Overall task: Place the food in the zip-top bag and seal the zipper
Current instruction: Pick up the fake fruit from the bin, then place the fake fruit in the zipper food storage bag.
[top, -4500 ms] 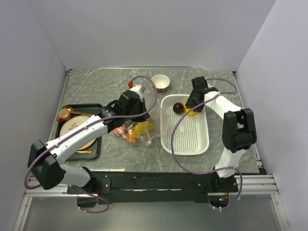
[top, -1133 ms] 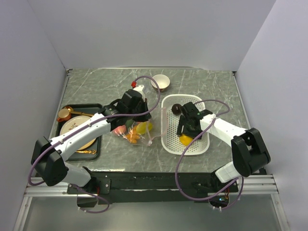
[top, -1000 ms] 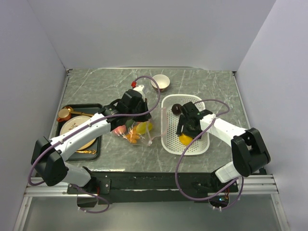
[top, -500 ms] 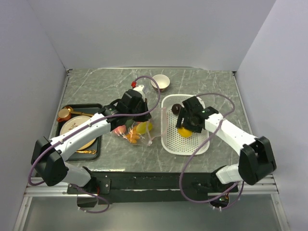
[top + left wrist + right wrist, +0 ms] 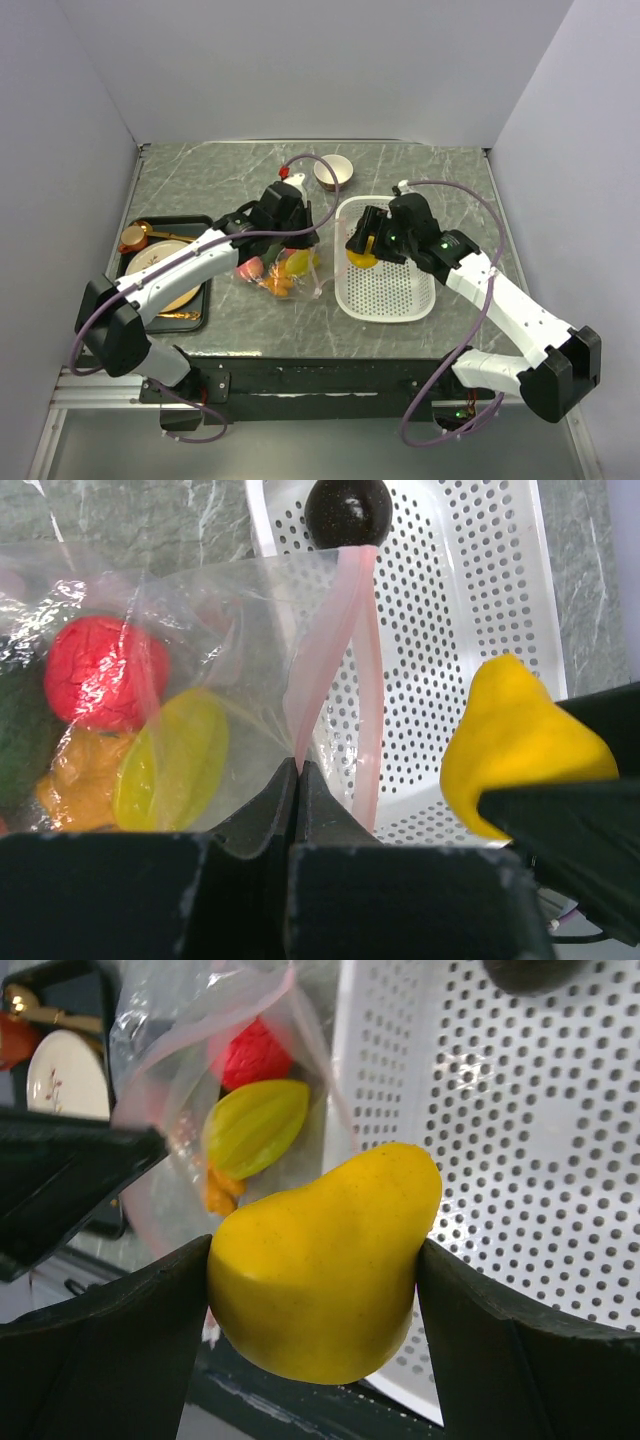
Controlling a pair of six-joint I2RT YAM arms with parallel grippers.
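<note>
The clear zip-top bag (image 5: pixel 272 275) lies left of the white basket (image 5: pixel 392 292) and holds red (image 5: pixel 95 672), yellow-green (image 5: pixel 172 760) and orange (image 5: pixel 72 785) food. My left gripper (image 5: pixel 298 770) is shut on the bag's mouth edge at the pale pink zipper (image 5: pixel 335 645), holding that side of the mouth up. My right gripper (image 5: pixel 315 1278) is shut on a yellow pear-shaped piece (image 5: pixel 361 255), raised over the basket's left rim, just right of the bag's mouth. A dark brown ball (image 5: pixel 347 510) rests in the basket's far end.
A small bowl (image 5: pixel 333 172) stands behind the basket. At the left, a black tray (image 5: pixel 128 275) carries a cream-white plate (image 5: pixel 165 272) and a copper cup (image 5: pixel 133 238). The left arm's cable loops above the bag.
My right gripper has lifted the yellow piece out of the basket's near part and carried it up and left to the basket's left rim. The left gripper has kept its hold on the bag.
</note>
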